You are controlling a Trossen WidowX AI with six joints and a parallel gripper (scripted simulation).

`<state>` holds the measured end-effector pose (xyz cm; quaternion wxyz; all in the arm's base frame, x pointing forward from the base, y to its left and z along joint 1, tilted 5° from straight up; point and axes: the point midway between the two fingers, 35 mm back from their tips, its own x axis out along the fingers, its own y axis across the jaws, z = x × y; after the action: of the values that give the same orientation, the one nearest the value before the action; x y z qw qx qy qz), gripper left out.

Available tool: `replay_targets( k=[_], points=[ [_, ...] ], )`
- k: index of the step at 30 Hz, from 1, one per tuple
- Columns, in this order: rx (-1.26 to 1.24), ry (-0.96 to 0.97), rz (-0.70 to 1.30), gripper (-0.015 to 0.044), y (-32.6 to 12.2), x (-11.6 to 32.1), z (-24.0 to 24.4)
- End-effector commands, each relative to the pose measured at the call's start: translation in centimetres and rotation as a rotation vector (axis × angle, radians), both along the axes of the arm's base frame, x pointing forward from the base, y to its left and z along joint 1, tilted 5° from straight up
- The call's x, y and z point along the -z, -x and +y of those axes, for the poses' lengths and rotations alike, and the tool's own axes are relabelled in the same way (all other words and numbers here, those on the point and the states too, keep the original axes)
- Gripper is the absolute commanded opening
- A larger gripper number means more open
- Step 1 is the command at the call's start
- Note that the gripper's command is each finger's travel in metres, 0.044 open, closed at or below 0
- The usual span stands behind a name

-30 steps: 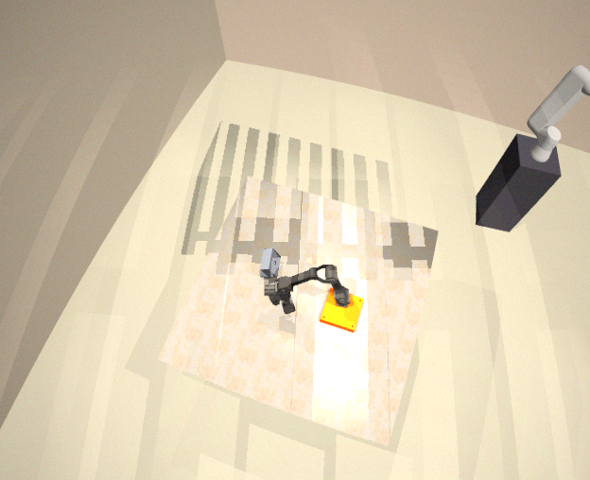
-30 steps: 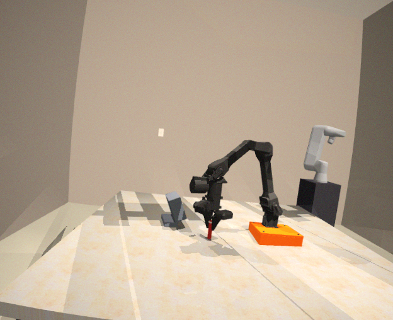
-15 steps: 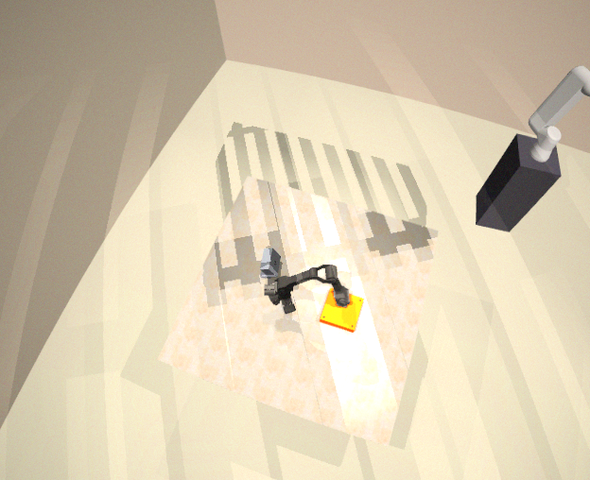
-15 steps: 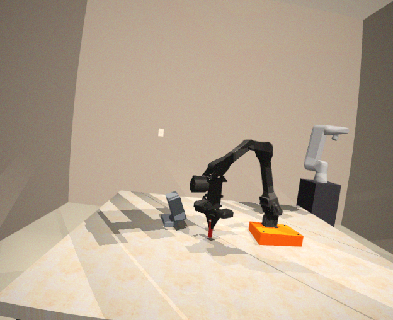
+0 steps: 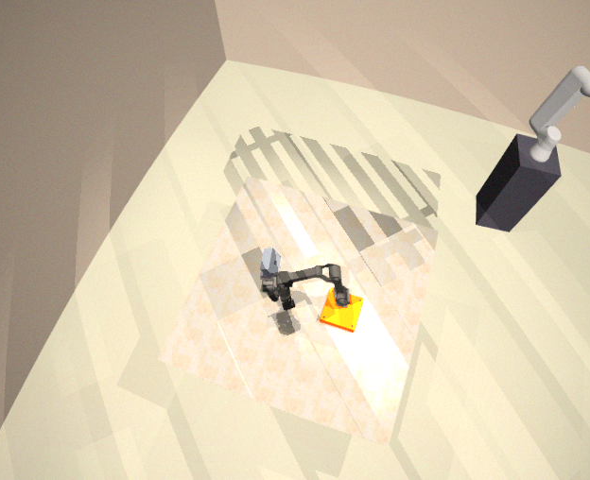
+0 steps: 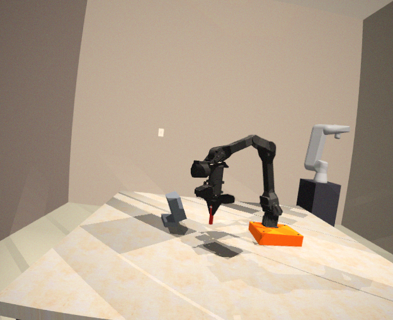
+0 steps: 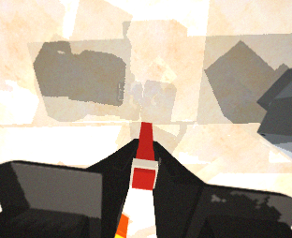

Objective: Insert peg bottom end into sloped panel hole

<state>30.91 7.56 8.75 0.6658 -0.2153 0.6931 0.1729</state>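
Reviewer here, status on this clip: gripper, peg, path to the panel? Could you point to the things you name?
Gripper (image 6: 211,212) (image 7: 145,144) shut on red peg (image 6: 210,219) (image 7: 145,145). Peg upright, off the table, outside the hole. Sloped panel (image 5: 270,260) (image 6: 177,206) (image 7: 287,119) off to one side; nothing seen blocking.

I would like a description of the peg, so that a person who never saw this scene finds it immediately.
Find the black arm on the orange base and follow it to its gripper. Clamped between the fingers is the peg, slim and red with a pale band. The blue-grey panel beside it is bulkier.
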Motion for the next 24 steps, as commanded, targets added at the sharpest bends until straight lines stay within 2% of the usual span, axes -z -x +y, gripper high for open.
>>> replay_targets(
  k=[1,24],
  points=[
    [0.004,-0.008,-0.007,0.0,0.0,-1.6,0.1],
    [0.076,-0.1,-0.078,0.0,-0.8,-1.0,-1.8]
  ],
)
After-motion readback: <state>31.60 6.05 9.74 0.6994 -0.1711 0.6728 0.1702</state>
